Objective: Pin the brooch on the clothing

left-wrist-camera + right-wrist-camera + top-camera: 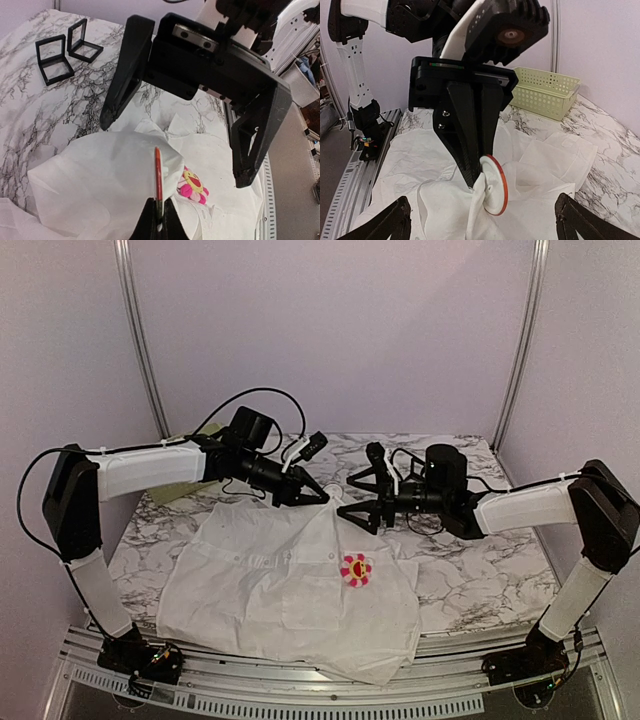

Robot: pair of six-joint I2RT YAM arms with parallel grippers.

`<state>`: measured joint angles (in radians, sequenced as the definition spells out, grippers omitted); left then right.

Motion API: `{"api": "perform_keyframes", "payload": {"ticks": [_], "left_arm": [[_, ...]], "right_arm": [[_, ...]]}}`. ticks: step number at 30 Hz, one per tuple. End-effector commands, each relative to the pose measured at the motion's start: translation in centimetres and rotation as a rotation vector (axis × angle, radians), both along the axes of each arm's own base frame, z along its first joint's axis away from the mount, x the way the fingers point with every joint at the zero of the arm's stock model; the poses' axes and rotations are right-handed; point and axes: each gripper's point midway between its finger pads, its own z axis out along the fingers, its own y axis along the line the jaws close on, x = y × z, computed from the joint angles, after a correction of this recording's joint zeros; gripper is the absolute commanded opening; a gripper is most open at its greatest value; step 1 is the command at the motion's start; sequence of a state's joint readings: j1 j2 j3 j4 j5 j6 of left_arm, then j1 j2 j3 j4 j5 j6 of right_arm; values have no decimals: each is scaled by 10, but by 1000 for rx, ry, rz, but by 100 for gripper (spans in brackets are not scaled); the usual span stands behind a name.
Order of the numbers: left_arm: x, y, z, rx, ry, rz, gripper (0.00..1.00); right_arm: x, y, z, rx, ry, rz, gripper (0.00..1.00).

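While the flower-shaped brooch (355, 569) already lies face-up on the white shirt (260, 590), just to the near side of the right gripper (174, 150), its pin is out of sight, so I cannot tell whether it goes through the cloth. The left gripper (475, 181) is clamped tight on a raised fold of shirt together with a white disc with an orange rim (495, 186). The right gripper's jaws stand wide, one on either side of that fold, holding nothing. Whether the disc is a backing or another badge is unclear, so the fastening looks unfinished. The cloth directly under both grippers is visible.
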<state>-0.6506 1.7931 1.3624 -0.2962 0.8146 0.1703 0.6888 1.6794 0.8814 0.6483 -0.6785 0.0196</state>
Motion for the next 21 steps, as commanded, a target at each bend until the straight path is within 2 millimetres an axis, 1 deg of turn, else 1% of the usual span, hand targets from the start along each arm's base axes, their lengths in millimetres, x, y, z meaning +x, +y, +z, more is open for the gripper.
{"api": "perform_keyframes", "payload": {"ticks": [1, 4, 5, 6, 8, 11, 12, 16, 21], "left_arm": [[-6, -3, 18, -35, -49, -6, 0], [-6, -3, 17, -37, -53, -9, 0], [-7, -3, 17, -37, -53, -10, 0], [-7, -3, 18, -40, -55, -11, 0], [-7, -3, 18, -41, -55, -13, 0], [-7, -4, 17, -42, -61, -19, 0], [-7, -4, 16, -41, -59, -19, 0], [-6, -5, 15, -43, -60, -21, 0], [-5, -6, 17, -51, -70, -23, 0]], "right_arm": [[0, 10, 3, 51, -35, 14, 98], [1, 17, -2, 49, -20, 53, 92], [0, 19, -4, 50, -15, 71, 87], [0, 20, -3, 51, -12, 84, 82], [3, 22, -9, 46, 5, 88, 66], [4, 18, -5, 75, 4, 84, 42], [4, 17, -3, 84, 6, 86, 38], [5, 19, -4, 85, 17, 98, 36], [6, 21, -9, 82, 34, 105, 24]]}}
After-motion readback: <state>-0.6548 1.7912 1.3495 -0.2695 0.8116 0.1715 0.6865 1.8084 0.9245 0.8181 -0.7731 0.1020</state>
